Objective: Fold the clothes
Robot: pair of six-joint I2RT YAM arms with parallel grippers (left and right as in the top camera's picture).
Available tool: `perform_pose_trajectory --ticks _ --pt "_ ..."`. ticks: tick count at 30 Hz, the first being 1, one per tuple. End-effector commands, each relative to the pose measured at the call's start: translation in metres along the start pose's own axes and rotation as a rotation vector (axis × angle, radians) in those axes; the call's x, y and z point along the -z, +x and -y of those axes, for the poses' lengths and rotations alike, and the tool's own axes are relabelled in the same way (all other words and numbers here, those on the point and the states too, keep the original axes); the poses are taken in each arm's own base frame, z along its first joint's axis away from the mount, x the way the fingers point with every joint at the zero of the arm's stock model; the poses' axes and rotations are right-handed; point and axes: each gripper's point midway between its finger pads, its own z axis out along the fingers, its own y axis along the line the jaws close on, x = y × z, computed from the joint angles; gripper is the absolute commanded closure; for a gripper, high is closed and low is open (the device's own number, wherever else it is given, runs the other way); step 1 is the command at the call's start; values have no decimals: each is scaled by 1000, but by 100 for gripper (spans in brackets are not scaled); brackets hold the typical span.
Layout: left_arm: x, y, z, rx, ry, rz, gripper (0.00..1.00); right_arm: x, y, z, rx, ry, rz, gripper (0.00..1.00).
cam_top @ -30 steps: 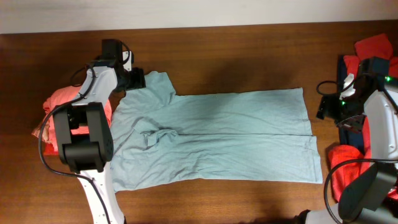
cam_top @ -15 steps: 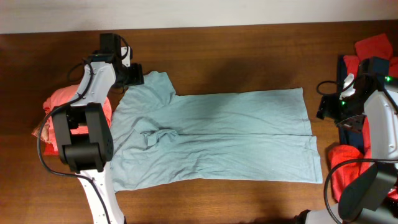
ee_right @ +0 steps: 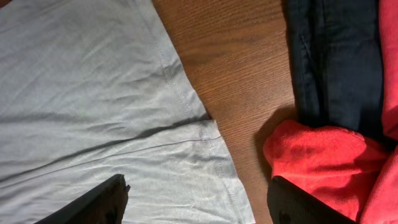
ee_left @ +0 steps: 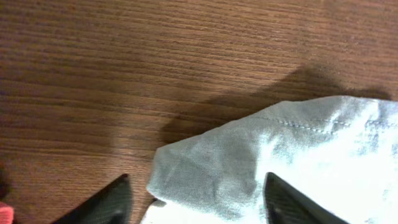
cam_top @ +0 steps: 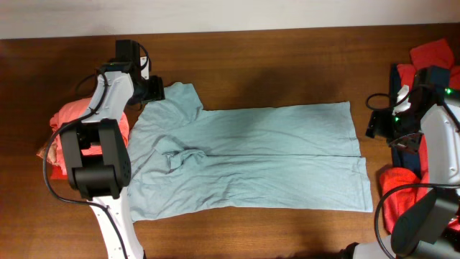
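A pale blue T-shirt (cam_top: 244, 155) lies flat on the wooden table, folded lengthwise, its sleeve at the upper left and its hem at the right. My left gripper (cam_top: 155, 89) is open at the sleeve's corner; in the left wrist view the sleeve tip (ee_left: 211, 168) lies between the spread fingers (ee_left: 198, 200). My right gripper (cam_top: 375, 124) is open just right of the hem. In the right wrist view its fingers (ee_right: 199, 202) straddle the hem edge (ee_right: 214, 146) where the two layers meet.
A salmon-pink pile of clothes (cam_top: 68, 126) lies at the left edge. Red garments (cam_top: 431, 54) and a dark navy one (ee_right: 329, 62) lie at the right edge, with more red cloth (cam_top: 402, 191) lower right. Bare wood runs along the table's far side (cam_top: 287, 65).
My left gripper has shifted slightly up and left at the sleeve corner. The shirt and the right arm have not visibly moved.
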Motion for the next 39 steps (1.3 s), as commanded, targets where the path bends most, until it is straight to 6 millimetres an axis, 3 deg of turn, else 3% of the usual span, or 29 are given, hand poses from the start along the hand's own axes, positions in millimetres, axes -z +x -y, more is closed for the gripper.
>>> perform_pose_trajectory --ticks 1,9,16,24,34,39 --pt "-4 -2 2 -9 -11 1 43 -1 -1 -2 3 1 -1 24" --pt "-7 1 4 -9 2 -7 51 -1 -1 -2 3 1 -2 23" --pt "-9 4 4 -8 2 -18 37 -1 -1 -2 3 1 -5 23" --pt "-12 6 4 -7 2 -25 36 -1 -1 -2 3 1 -5 23" --pt "-23 16 6 3 18 -62 43 -1 0 -2 3 1 -6 23" --pt "-23 12 7 2 26 -49 60 -1 -1 -2 3 1 -5 23"
